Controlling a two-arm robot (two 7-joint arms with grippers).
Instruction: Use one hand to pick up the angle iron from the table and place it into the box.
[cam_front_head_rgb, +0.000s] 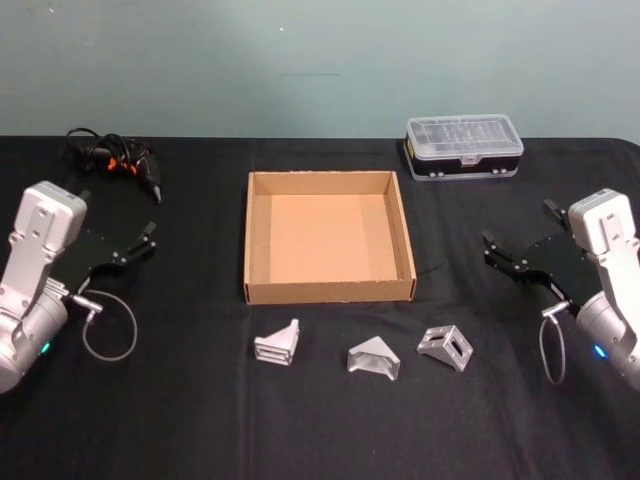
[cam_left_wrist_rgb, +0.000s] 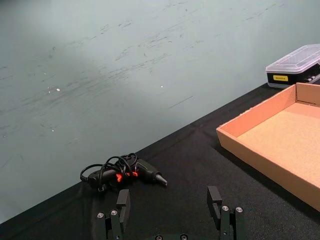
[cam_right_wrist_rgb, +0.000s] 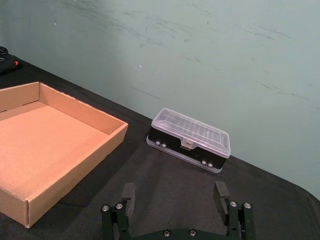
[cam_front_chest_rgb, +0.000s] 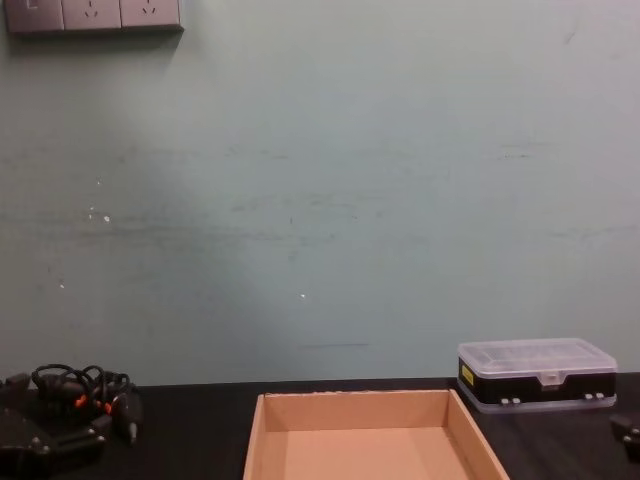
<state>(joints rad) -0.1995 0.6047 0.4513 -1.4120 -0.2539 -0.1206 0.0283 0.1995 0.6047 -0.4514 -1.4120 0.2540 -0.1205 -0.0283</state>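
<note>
Toward the front edge of the tabletop (cam_front_head_rgb: 190, 430), just before the box (cam_front_head_rgb: 330, 291), the left angle iron (cam_front_head_rgb: 277, 343), middle angle iron (cam_front_head_rgb: 374, 357) and right angle iron (cam_front_head_rgb: 446, 346) lie in a row, untouched. The box holds nothing, so you have everything left: grasp, lift, place. Your left hand (cam_left_wrist_rgb: 169, 200) and right hand (cam_right_wrist_rgb: 174, 195) hover wide open, empty, near the side edges.

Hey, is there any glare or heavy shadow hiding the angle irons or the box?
Head view: no glare, the angle irons read bright on the black table, only soft shade inside the box. Right wrist view: mild sheen on the clear-lidded case.
</note>
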